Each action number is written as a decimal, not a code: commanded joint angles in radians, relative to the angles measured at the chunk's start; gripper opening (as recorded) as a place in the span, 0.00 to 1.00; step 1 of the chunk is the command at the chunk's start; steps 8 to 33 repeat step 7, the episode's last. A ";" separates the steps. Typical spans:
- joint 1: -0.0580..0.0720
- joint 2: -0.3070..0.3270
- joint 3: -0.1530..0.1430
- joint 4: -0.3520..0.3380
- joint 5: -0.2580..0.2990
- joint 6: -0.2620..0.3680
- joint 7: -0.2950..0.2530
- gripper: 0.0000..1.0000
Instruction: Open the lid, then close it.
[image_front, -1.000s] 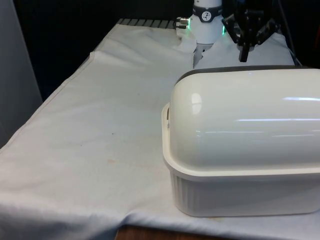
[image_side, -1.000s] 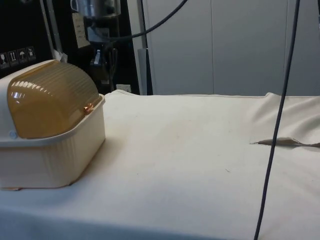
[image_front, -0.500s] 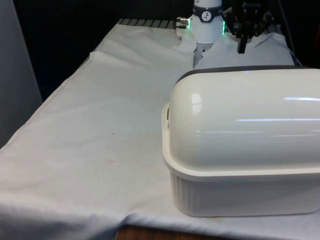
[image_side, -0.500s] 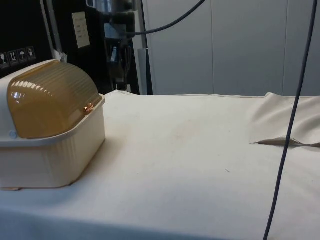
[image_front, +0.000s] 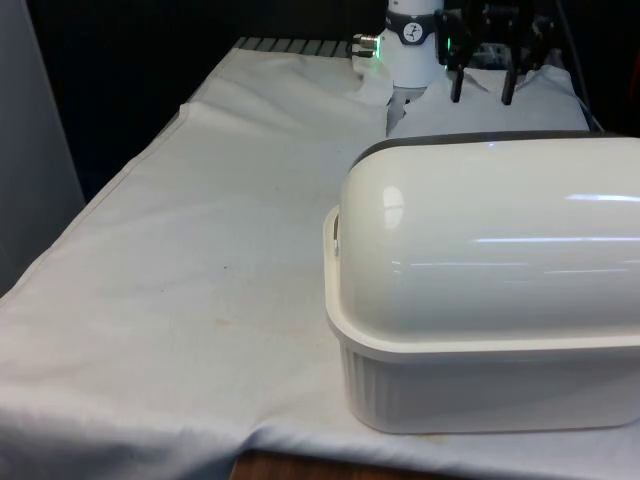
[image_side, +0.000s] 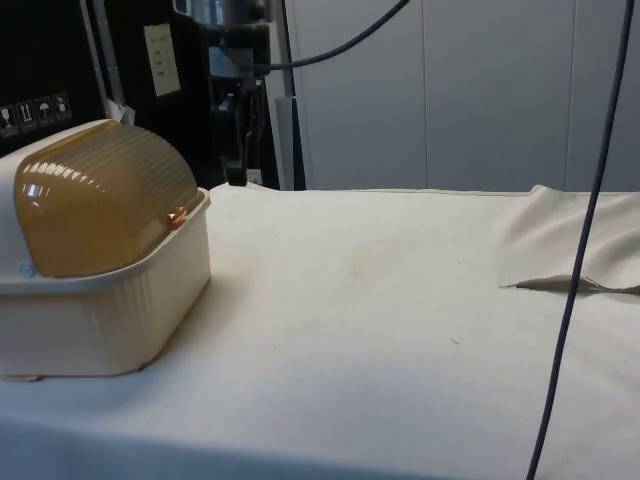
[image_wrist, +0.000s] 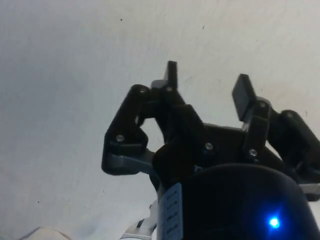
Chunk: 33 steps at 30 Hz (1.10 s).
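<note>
A cream bread box (image_front: 480, 380) stands at the front view's right with its rounded back toward that camera. From the side, its amber ribbed roll-top lid (image_side: 100, 195) is down, resting on the front rim of the cream base (image_side: 110, 320). My black gripper (image_front: 481, 98) hangs in the air behind the box, its fingers reaching below the level of the box's top, and apart from it. In the side view the gripper (image_side: 238, 170) is beyond the lid's front edge, pointing down. Its two fingers stand apart with nothing between them, as the wrist view's gripper (image_wrist: 207, 75) shows over bare cloth.
White cloth (image_front: 220, 250) covers the table on the front view's left of the box. In the side view a dark cable (image_side: 570, 290) hangs down at the right, near a raised fold in the cloth (image_side: 570, 285).
The fingers were shut a second ago and now stand apart. The gripper has shifted farther away from the box. The lid has not moved.
</note>
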 joint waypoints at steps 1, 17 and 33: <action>-0.001 -0.001 0.002 -0.003 0.014 0.010 -0.008 0.65; -0.001 0.000 0.001 -0.001 0.007 0.005 -0.004 0.98; -0.001 0.000 0.001 -0.001 0.007 0.005 -0.004 0.98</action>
